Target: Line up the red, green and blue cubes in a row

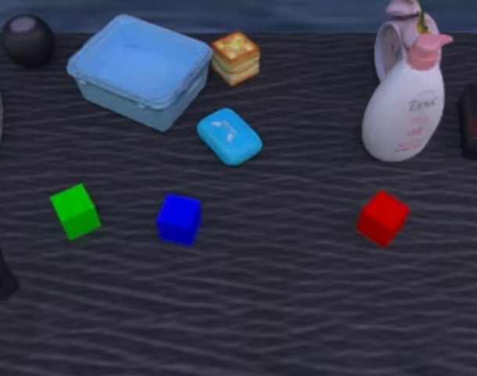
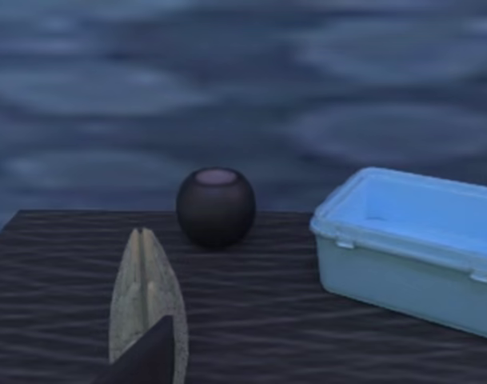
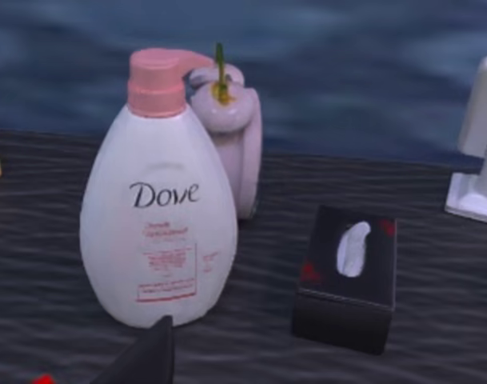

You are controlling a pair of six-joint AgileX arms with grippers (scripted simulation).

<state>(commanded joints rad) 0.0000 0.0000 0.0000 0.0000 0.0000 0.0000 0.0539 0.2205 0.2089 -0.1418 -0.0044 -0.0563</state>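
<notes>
On the table [image 1: 285, 313], taking the blue cube [image 1: 178, 218] as reference: green cube [image 1: 75, 211] sits to its left with a clear gap, red cube [image 1: 382, 218] is well apart to its right. All three lie at roughly the same depth, so a loose line exists already, but spacing is uneven and the green and red cubes are turned at an angle. I'd judge the task as basically not started: nothing gripped, no cube snug against another. Neither gripper shows in the top view; I only see a dark sliver of arm at the far left edge, well left of the green cube. Each wrist view shows just a dark finger tip at the frame edge, so I cannot tell whether either gripper is spread or pressed together. Left wrist view looks at the dark sphere [image 2: 216, 206] and light-blue lidded box [image 2: 411, 244], both behind and left of the blue cube. Right wrist view faces the Dove bottle [image 3: 159, 216] and black tissue box [image 3: 347, 276], behind and right of the red cube. Soap bar [image 1: 229, 135] lies just behind the blue cube, patterned block [image 1: 236, 56] farther back. Remaining, by my read: bring red in toward blue, close up green, square them.
</notes>
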